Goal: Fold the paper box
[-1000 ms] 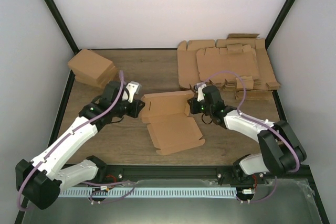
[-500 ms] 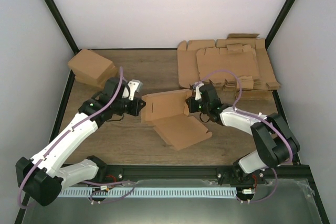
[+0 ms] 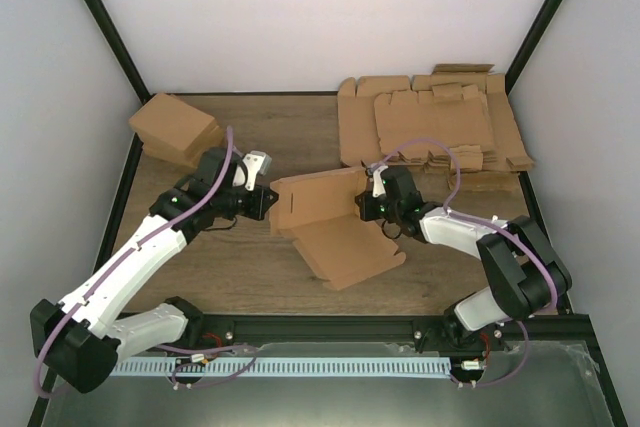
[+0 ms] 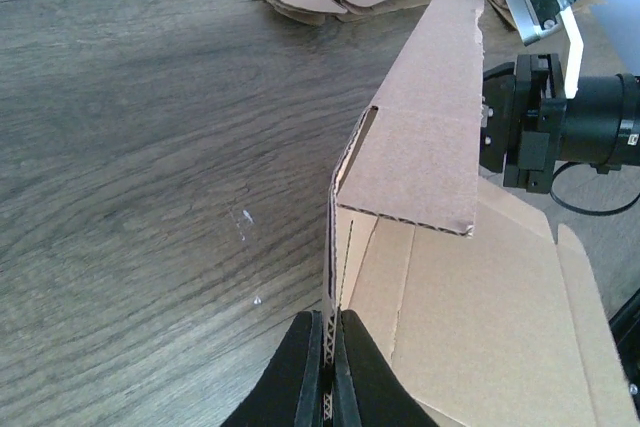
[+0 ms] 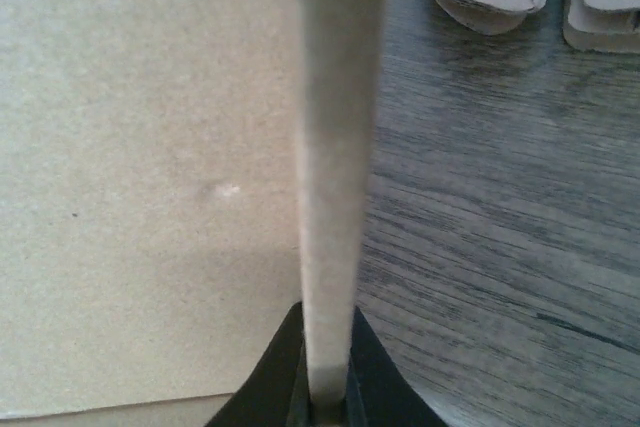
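Observation:
The paper box (image 3: 330,222) is a brown die-cut cardboard piece at the table's middle, its rear panel raised upright and its front panel lying flat. My left gripper (image 3: 268,203) is shut on the box's left edge; in the left wrist view the corrugated edge (image 4: 332,367) sits pinched between the black fingers. My right gripper (image 3: 362,205) is shut on the box's right side flap, which in the right wrist view stands edge-on (image 5: 335,197) between the fingers. The two grippers face each other across the raised panel (image 4: 425,137).
A thick pile of flat cardboard sheets (image 3: 435,127) lies at the back right. A pile of folded brown cartons (image 3: 175,129) sits at the back left. Black frame rails (image 3: 130,207) edge the wooden table.
The box's rear panel has stayed upright. The front panel swung and shifted right. The right gripper moved slightly down, still pinching its flap.

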Tool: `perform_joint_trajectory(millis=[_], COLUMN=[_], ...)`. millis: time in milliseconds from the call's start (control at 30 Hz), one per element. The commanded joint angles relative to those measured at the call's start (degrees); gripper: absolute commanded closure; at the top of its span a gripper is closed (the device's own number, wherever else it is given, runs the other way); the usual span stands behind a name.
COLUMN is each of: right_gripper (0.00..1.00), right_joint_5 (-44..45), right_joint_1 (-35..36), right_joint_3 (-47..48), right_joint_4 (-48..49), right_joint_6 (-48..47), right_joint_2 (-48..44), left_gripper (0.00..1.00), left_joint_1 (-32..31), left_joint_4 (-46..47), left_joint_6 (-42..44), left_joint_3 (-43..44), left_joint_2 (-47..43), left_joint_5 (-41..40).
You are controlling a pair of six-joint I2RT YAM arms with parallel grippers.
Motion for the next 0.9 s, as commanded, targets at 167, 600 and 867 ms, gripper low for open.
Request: perform_joint_trajectory(millis=[167, 600, 867], right_gripper=[0.82, 0.58, 0.36], right_joint_5=[4.4, -1.2, -2.4], right_joint_1=[-0.2, -0.3, -0.3], right_joint_3=[0.7, -0.6, -0.3], right_joint_4=[-1.2, 2.3, -2.6], right_joint_6=[1.5, -0.3, -9.4], right_joint_2=[-0.9, -8.3, -14.1], left_gripper=[0.96, 0.96, 0.96], left_joint_1=[0.0, 0.0, 0.0], left_joint_4=[1.8, -1.2, -10.4], left_joint_6=[0.1, 5.3, 12.9], left_joint_3=[0.4, 2.8, 14.7], left_joint_2=[-0.3, 1.3, 8.8], left_joint_5=[2.1, 4.0, 0.3])
